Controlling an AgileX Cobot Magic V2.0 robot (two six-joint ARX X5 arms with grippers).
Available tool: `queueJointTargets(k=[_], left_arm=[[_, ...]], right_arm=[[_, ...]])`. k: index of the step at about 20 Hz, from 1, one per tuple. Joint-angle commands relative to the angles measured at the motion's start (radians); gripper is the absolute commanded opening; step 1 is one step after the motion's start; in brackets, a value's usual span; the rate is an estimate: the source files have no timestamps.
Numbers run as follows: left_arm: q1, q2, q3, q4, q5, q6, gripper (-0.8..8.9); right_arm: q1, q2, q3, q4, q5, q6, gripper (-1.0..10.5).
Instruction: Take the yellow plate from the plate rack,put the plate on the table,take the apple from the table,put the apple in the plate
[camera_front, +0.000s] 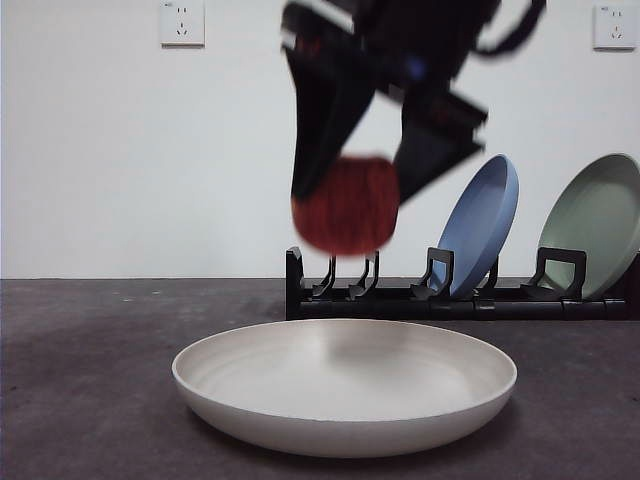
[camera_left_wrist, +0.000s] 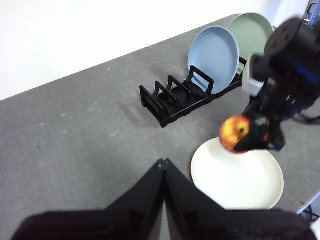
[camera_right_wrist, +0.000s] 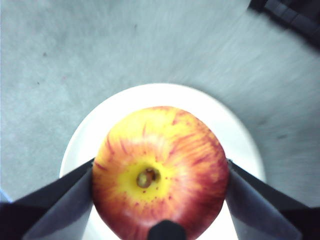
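My right gripper (camera_front: 350, 195) is shut on the red apple (camera_front: 346, 205) and holds it in the air above the yellow plate (camera_front: 345, 385), which lies flat on the table (camera_front: 90, 380). The right wrist view shows the apple (camera_right_wrist: 160, 172) between the jaws, stem hollow up, with the plate (camera_right_wrist: 125, 107) right below. The left wrist view shows the apple (camera_left_wrist: 234, 134) over the plate (camera_left_wrist: 237, 182) and the right gripper (camera_left_wrist: 255, 137) on it. My left gripper (camera_left_wrist: 162, 165) is shut and empty, off to the side above bare table. The plate rack (camera_front: 460, 295) stands behind.
A blue plate (camera_front: 482, 225) and a pale green plate (camera_front: 592, 225) stand upright in the rack's right slots; they also show in the left wrist view, the blue plate (camera_left_wrist: 214, 57) and the green plate (camera_left_wrist: 255, 32). The rack's left slots (camera_left_wrist: 165, 97) hold nothing.
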Motion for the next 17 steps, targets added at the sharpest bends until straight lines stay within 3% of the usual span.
queueJointTargets(k=[1, 9, 17], left_arm=[[0.002, -0.004, -0.002, 0.003, 0.011, 0.003, -0.08], [0.002, -0.004, -0.002, 0.003, 0.011, -0.003, -0.08], [0.002, -0.004, -0.002, 0.003, 0.012, -0.003, -0.08]], right_arm=[[-0.003, 0.006, -0.088, 0.097, -0.008, 0.047, -0.2], [-0.007, 0.013, -0.285, 0.291, -0.021, 0.070, -0.2], [-0.006, 0.016, -0.297, 0.300, -0.021, 0.070, -0.2]])
